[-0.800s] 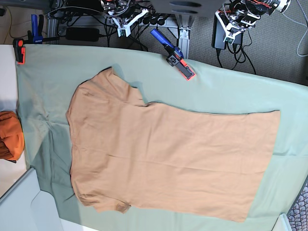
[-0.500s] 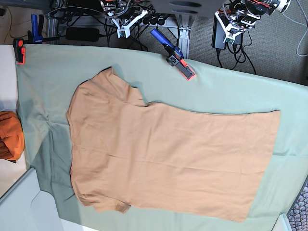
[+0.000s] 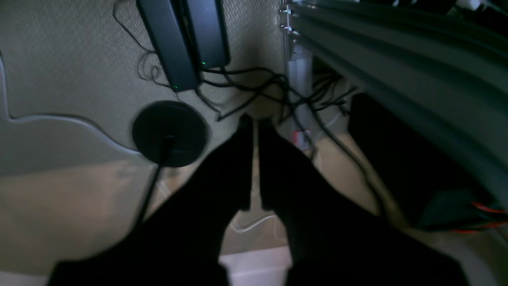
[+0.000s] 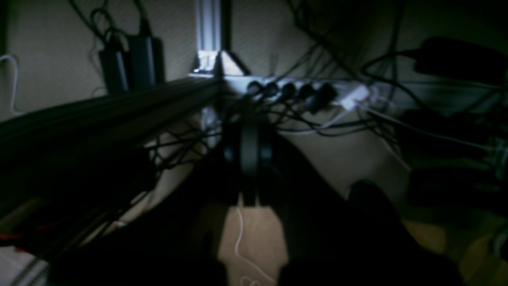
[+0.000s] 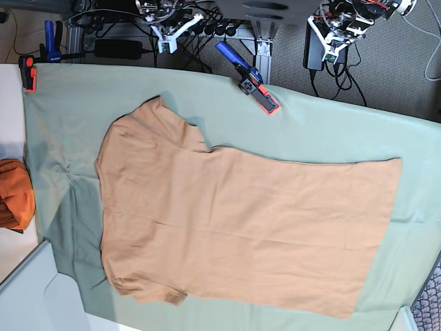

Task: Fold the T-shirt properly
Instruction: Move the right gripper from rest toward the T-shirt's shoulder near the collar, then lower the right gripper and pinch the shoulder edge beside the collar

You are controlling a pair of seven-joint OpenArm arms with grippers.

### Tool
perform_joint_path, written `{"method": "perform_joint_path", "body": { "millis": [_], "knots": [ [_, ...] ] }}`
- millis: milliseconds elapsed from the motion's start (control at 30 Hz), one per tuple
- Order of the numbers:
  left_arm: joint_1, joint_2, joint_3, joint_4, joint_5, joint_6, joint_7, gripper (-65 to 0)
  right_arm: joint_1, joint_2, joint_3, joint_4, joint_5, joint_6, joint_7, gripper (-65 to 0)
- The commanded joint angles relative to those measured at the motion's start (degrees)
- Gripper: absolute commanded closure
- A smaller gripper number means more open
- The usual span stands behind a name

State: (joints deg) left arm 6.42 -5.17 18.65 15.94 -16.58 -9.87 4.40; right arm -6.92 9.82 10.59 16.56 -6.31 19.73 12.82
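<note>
The tan T-shirt [image 5: 234, 221] lies spread flat on the pale green table cloth [image 5: 331, 131], sleeves and neck end to the left, hem to the right. Both grippers hang behind the table's far edge, well away from the shirt. My left gripper [image 5: 329, 47] is at the top right, and in the left wrist view it [image 3: 256, 121] shows as dark fingers pressed together over the floor, holding nothing. My right gripper [image 5: 164, 38] is at the top left. In the right wrist view it [image 4: 248, 149] is shut and empty, above cables.
A blue and red clamp [image 5: 249, 81] grips the cloth's far edge. Two more clamps [image 5: 27, 72] stand at the far left corner. A dark orange cloth bundle [image 5: 14, 194] sits at the left. Below the arms are a power strip [image 4: 305, 89], a black adapter [image 3: 184, 39] and a round black base [image 3: 170, 133].
The right gripper has shifted a little to the left behind the table, and the left gripper has edged slightly too. The T-shirt has not moved.
</note>
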Motion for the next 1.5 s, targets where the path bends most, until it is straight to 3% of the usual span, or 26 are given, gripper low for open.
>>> {"method": "perform_joint_path", "body": {
  "millis": [0, 167, 333, 600, 767, 900, 1067, 1200, 1367, 1467],
  "knots": [
    [0.85, -0.72, -0.48, 1.05, -1.09, -2.12, -0.28, -1.3, -1.31, 1.55, -0.02, 1.16, 1.09, 2.23, 0.68, 0.0],
    [6.34, -3.54, -8.20, 9.03, -8.72, -12.11, 1.92, -1.3, -9.18, 6.14, -2.71, 8.63, 8.02, 4.90, 0.59, 0.0],
    [13.73, -5.42, -19.56, 21.81, -16.39, -19.02, 10.54, -1.3, -19.58, 11.10, -7.13, 21.49, 14.23, 5.60, 0.44, 0.0],
    [27.26, -9.05, -28.74, 50.58, -26.97, -19.28, 18.86, -1.3, -34.47, 18.40, -7.48, 46.58, 27.41, 5.62, -6.71, 0.0],
    [35.56, -11.76, -32.85, 71.65, -27.78, -18.18, 22.03, -1.3, -43.78, 22.82, -4.81, 64.11, 31.95, 5.66, -8.63, 0.0],
    [40.94, -14.05, -36.17, 84.32, -27.71, -15.82, 22.08, -1.3, -49.31, 23.78, 0.76, 77.64, 36.33, 5.77, -12.83, 0.0],
    [42.66, -14.73, -40.06, 92.52, -27.74, -15.87, 26.88, -1.3, -48.35, 23.58, 7.76, 89.13, 41.72, 5.70, -19.02, 0.0],
    [42.66, -14.93, -40.87, 93.92, -27.69, -15.87, 29.18, -1.4, -42.36, 23.45, 10.19, 91.54, 41.88, 5.07, -19.58, -0.3],
    [42.66, -15.45, -40.85, 93.92, -27.78, -15.82, 32.57, -1.9, -32.24, 21.68, 10.16, 89.05, 43.89, -4.28, -21.29, -26.0],
    [42.69, -15.87, -40.85, 93.92, -27.76, -15.85, 35.04, -8.8, -28.59, 19.19, 10.16, 86.68, 47.12, -7.17, -25.81, -41.8]
  ]
}}
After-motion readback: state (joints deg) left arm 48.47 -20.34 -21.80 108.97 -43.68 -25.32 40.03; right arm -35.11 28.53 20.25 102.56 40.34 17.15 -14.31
